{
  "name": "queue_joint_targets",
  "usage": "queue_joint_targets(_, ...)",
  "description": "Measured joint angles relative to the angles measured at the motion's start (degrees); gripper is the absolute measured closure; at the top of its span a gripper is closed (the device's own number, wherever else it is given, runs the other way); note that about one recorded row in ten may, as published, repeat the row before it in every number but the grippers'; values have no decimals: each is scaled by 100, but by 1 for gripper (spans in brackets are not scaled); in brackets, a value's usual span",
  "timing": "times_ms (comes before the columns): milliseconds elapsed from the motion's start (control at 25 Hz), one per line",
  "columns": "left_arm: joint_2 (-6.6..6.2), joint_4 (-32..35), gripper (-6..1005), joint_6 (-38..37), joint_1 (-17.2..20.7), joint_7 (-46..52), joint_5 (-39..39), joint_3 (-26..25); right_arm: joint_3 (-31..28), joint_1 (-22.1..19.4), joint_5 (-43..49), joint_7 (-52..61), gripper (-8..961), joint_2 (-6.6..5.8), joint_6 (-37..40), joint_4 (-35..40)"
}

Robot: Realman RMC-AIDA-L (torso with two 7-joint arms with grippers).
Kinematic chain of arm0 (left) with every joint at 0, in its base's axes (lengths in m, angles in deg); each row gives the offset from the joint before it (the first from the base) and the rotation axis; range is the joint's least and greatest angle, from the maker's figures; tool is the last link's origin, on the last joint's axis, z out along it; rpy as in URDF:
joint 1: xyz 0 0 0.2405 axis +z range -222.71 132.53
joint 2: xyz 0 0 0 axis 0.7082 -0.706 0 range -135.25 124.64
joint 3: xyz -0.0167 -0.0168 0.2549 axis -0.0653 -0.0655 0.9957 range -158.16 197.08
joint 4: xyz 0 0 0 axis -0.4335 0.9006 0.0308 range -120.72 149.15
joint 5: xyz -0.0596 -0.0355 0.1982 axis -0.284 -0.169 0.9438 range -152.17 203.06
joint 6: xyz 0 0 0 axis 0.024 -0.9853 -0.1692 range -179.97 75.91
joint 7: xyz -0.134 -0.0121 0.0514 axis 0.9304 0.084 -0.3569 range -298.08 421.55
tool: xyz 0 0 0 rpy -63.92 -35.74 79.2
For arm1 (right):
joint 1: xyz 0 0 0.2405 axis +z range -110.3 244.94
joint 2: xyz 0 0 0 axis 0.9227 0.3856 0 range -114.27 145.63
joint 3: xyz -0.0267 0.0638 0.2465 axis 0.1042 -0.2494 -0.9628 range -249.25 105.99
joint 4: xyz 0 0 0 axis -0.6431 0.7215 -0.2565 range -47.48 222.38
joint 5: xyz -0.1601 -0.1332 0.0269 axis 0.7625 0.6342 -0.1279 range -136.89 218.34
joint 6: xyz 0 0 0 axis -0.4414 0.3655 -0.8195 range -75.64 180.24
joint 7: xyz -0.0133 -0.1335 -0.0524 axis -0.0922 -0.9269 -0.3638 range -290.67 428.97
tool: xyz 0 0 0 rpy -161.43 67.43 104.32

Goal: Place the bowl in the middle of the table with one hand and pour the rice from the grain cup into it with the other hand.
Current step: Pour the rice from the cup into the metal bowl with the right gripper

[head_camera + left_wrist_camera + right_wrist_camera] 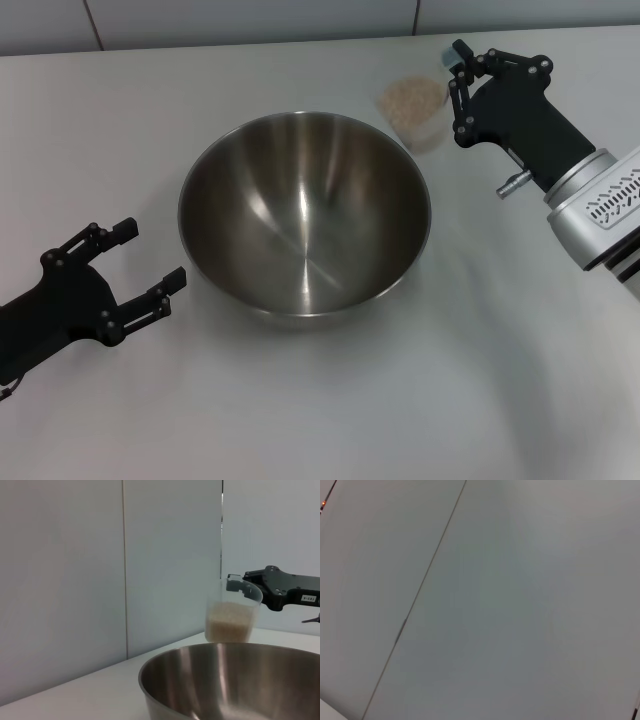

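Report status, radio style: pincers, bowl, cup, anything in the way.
Left pincer open, clear of bowl. Right pincer at grain cup rim; grip unclear. Rice unpoured, bowl empty. Nothing between.

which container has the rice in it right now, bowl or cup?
The grain cup, the small translucent one beyond the bowl's far right rim, at the right gripper. The rice partly fills it. The bowl, wide and steel, is empty.

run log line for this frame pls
bowl: mid-table, empty | cup: upright behind bowl, partly full of rice | right gripper: shut on cup rim | left gripper: open, beside bowl, apart
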Motion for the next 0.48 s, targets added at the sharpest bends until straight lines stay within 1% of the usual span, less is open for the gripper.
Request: queue_joint_targets(480, -3, 1, 170, -5, -2, 0, 0, 2, 3, 14, 59, -58, 915, 0, 40, -17)
